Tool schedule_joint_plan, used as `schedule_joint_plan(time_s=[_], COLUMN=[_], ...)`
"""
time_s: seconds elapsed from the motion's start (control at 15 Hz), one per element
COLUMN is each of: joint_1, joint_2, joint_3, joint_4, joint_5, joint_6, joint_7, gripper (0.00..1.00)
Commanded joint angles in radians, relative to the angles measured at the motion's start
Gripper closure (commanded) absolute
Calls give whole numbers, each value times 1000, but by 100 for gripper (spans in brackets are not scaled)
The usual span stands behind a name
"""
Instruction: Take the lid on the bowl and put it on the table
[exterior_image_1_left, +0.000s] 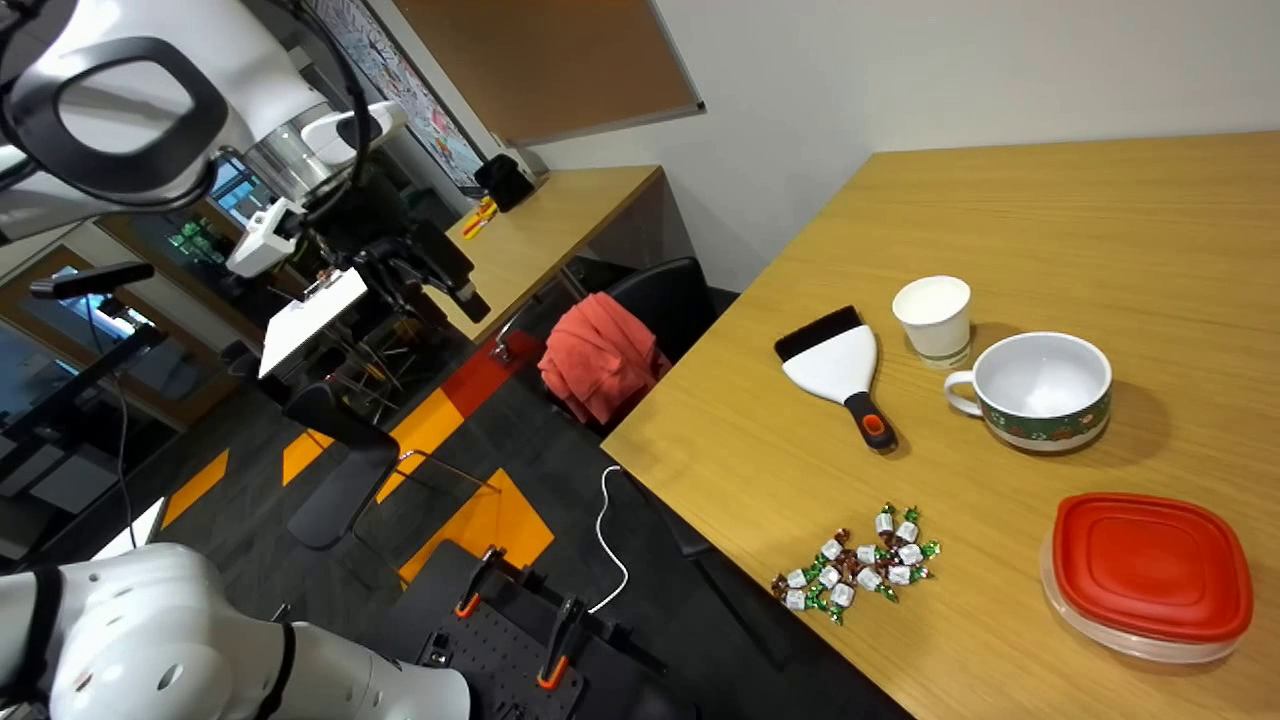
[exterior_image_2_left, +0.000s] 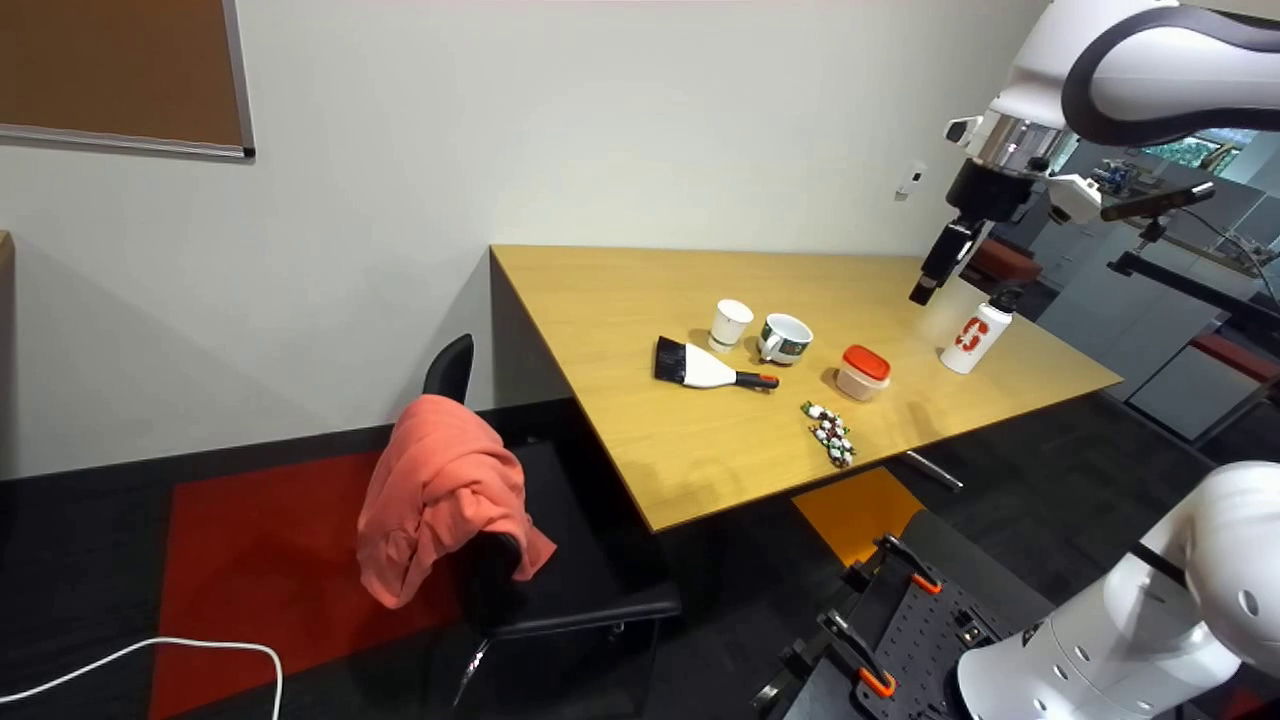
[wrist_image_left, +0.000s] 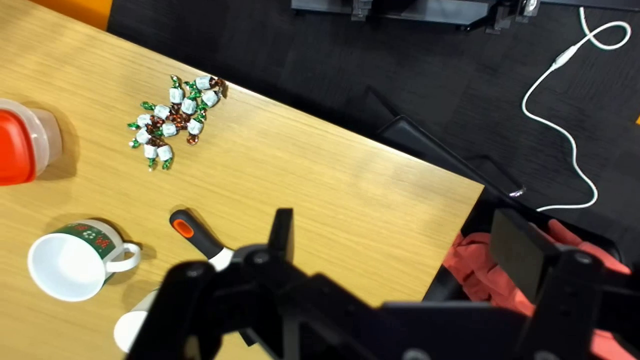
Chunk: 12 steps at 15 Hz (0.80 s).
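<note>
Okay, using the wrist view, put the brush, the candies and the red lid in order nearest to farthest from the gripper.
1. Brush: left of the open gripper, which partly hides it.
2. Candies: left and higher in view, by the edge of the table.
3. Red lid: farthest, on the clear bowl, cut off by the picture's left edge.

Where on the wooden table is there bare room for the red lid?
Widest: the stretch between the wall and the paper cup and green-banded mug. A smaller patch lies between the brush, the wrapped candies and a corner of the table. Crowded: cup, mug and brush sit close together; candies lie near the edge.
</note>
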Motion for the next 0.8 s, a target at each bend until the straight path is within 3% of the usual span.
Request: schedule_joint_plan(time_s=[0.0, 0.27, 0.73], joint_1=[-40, -83, -165], joint_2=[61, 158, 367], joint_3=[-56, -147, -254], joint_4=[4, 10, 54], joint_5=[-23, -21, -5], joint_6=[124, 277, 407], joint_7=[-36, -124, -258], gripper=[0, 0, 0])
